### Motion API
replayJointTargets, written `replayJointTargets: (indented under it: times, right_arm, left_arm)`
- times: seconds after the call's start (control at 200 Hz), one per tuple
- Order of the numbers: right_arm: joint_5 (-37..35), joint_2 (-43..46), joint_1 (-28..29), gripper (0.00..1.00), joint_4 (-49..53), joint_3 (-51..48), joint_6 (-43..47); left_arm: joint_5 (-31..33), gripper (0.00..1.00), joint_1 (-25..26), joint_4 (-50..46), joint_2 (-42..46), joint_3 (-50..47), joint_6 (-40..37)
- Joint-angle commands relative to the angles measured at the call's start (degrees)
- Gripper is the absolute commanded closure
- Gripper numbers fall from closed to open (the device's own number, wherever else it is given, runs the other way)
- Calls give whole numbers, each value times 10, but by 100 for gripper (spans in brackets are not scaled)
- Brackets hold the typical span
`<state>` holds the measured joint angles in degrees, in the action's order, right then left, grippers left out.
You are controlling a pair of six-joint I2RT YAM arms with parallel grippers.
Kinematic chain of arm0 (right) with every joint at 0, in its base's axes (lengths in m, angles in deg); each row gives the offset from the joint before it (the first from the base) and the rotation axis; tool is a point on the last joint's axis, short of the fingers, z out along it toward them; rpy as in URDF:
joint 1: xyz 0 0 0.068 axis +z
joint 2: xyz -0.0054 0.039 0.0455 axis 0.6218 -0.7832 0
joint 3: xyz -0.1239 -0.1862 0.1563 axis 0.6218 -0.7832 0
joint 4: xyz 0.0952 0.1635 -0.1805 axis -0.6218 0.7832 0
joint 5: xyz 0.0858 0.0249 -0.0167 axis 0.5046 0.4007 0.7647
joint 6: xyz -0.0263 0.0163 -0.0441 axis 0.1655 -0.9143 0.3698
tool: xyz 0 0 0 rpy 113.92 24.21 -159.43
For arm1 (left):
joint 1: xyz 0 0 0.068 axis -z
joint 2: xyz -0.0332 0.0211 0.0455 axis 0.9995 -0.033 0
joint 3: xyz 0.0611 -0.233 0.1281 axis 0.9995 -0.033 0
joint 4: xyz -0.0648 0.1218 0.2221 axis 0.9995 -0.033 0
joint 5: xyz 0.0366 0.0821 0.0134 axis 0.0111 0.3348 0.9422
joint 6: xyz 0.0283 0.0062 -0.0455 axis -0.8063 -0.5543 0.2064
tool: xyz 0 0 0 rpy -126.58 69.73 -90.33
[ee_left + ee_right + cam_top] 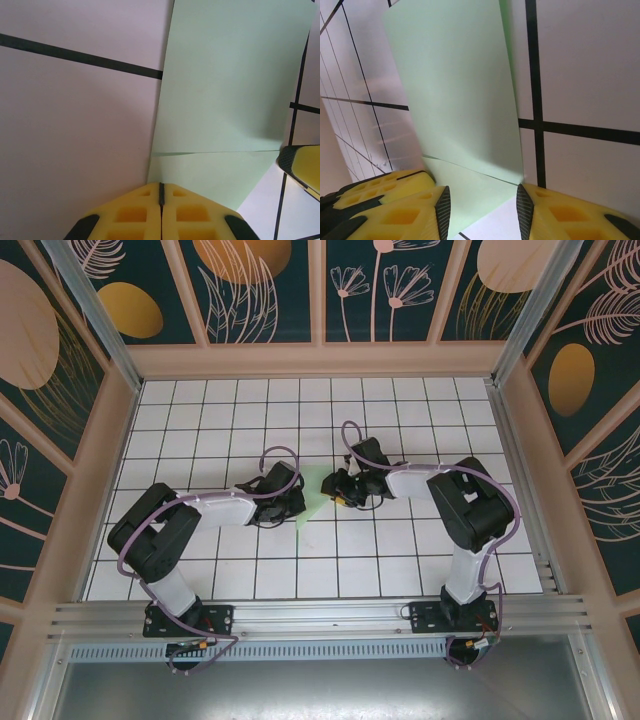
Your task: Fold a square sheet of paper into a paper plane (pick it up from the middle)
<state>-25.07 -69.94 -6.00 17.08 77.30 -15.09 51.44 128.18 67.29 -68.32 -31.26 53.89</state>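
While the left gripper (pixel 161 189) sits pressed shut at the edge of the square sheet of paper (pixel 225 75), mid-worktop (pixel 400 570), the right gripper (pixel 482 202) straddles a corner, jaws apart. Feather-light, floppy stuff: I'd pinch gently beside the crease (pixel 215 151).

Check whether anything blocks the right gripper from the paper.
Nothing visible does. The paper lies between the right gripper's open fingers, nothing else in the gap. The shut left gripper sits at the paper's edge, aside.
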Motion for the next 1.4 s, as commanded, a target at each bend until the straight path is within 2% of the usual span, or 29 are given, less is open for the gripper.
replayJointTargets:
  times: [0.0, 0.125, 0.445, 1.066, 1.391]
  right_arm:
    - [-30, 9, 2, 57, 27, 14, -5]
    - [-2, -2, 2, 57, 15, 14, -5]
    - [-55, 22, -1, 56, 33, 9, -18]
    - [44, 12, 7, 63, -31, 9, -20]
    - [93, -6, 10, 68, -66, 0, -13]
  left_arm:
    - [10, 92, 0, -12, -5, -9, 8]
    - [10, 92, 1, -12, -5, -9, 8]
    - [11, 92, 1, -12, -5, -11, 10]
    - [9, 91, 1, -10, -1, -13, 12]
    - [16, 86, -3, -24, 28, -6, 3]
